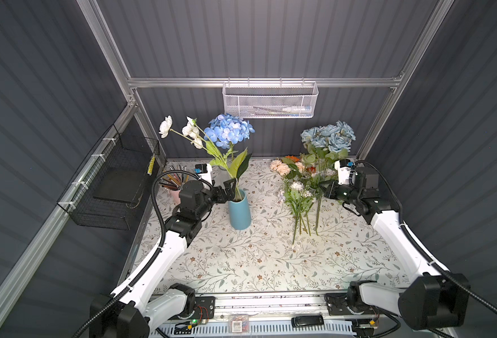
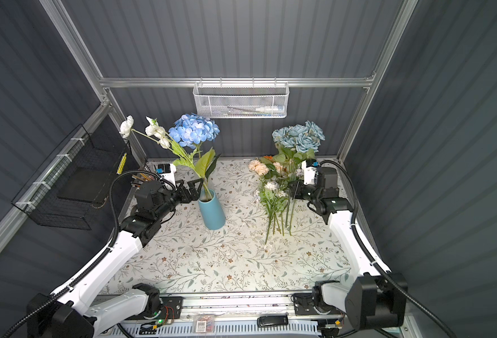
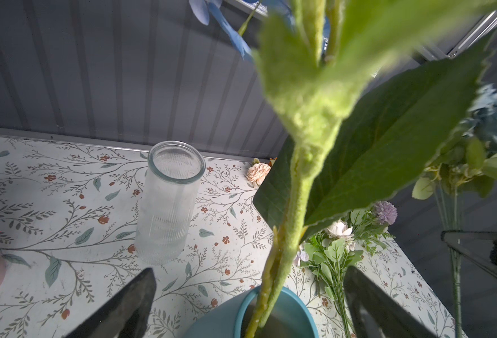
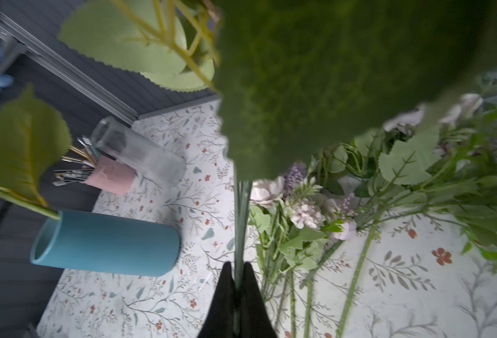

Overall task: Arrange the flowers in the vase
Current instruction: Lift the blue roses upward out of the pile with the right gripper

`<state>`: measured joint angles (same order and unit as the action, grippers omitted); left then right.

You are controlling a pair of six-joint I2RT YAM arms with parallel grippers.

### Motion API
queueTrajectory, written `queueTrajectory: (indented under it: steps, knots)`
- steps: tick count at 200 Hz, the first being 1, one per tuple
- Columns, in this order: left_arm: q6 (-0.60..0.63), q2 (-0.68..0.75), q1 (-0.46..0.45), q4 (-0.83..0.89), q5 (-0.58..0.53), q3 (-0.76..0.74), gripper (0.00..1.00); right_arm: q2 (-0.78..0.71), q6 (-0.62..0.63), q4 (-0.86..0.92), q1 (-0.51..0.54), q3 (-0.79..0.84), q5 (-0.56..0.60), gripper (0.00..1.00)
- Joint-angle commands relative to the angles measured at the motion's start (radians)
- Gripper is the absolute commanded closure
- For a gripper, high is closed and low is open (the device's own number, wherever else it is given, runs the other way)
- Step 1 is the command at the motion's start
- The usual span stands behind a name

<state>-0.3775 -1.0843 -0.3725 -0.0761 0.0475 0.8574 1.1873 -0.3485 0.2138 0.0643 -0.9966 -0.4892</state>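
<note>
The blue vase point(image 1: 239, 212) point(image 2: 212, 212) stands left of centre and holds a blue hydrangea point(image 1: 229, 130) and a white-blossom sprig point(image 1: 165, 126). My left gripper point(image 1: 227, 189) point(image 3: 250, 269) is open, its fingers on either side of those fuzzy green stems point(image 3: 282, 257) just above the vase's mouth, not touching them. My right gripper point(image 1: 326, 187) point(image 4: 237, 267) is shut on the thin stems point(image 4: 240, 219) of the dusty-blue roses point(image 1: 329, 136), which stand upright. More flowers point(image 1: 297, 193) lie in a pile on the table beside it, peach blooms point(image 1: 281, 167) at the back.
A clear ribbed glass jar point(image 3: 168, 202) and a pink cup of brushes point(image 4: 115, 175) stand behind the left gripper near the back wall. A white mesh basket point(image 1: 270, 99) hangs on the rear rail. A black wire basket point(image 1: 115, 187) hangs on the left wall.
</note>
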Motion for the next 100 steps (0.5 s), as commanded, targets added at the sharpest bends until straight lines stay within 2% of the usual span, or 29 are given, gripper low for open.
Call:
queueTrajectory:
  steps: [1, 27, 56, 100]
  knots:
    - [0.017, 0.022, -0.004, -0.028, 0.003, -0.009, 0.0, -0.061, -0.136, -0.179, -0.002, 0.019, -0.172, 1.0]
    - [0.026, 0.035, -0.005, -0.034, -0.009, -0.017, 0.0, -0.112, -0.271, -0.42, 0.019, 0.069, -0.294, 1.0]
    - [0.025, 0.052, -0.003, -0.04, -0.027, -0.028, 0.0, -0.103, -0.35, -0.595, 0.085, 0.072, -0.328, 1.0]
    - [0.033, 0.073, -0.003, -0.014, -0.031, -0.028, 0.0, -0.024, -0.216, -0.673, 0.297, 0.026, -0.185, 1.0]
